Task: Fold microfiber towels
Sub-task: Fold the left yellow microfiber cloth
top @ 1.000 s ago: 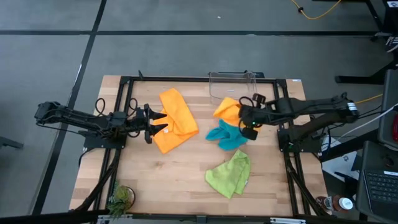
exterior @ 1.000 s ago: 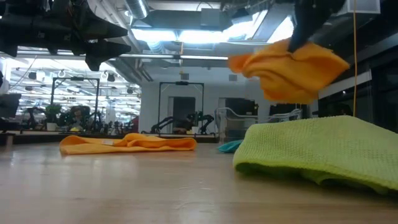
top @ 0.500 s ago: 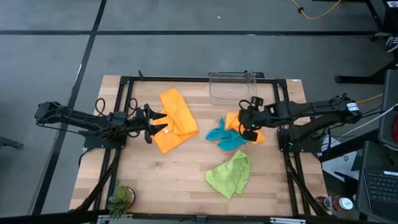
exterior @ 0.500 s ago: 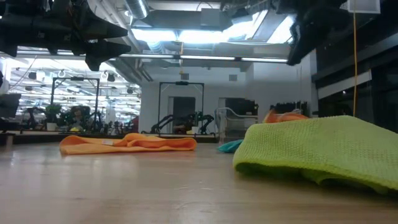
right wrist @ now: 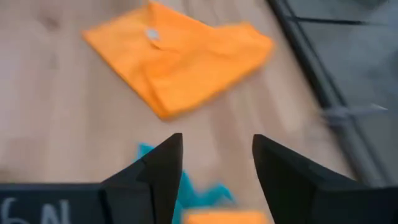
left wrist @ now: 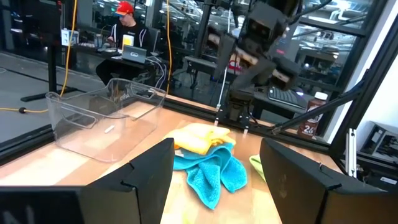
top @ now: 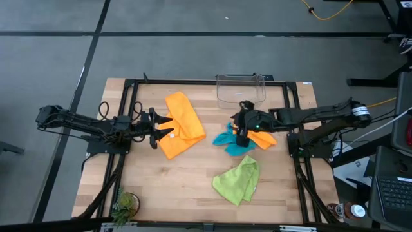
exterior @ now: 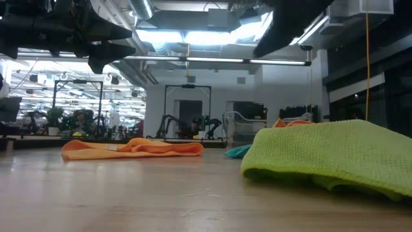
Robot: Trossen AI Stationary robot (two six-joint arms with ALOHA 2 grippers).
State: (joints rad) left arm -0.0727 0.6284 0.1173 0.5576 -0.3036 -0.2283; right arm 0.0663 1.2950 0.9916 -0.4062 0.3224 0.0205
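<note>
Between towels: the right gripper (top: 241,131), open and empty, hangs above the teal towel (top: 233,141), orange towel (top: 259,137) just beside. Next, likely move on left toward the orange towel by the left gripper. Left gripper (top: 158,129) waits open.

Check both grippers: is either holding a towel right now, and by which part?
Nothing is held. The right gripper is open above the teal towel; the left gripper is open beside the folded orange towel.
</note>
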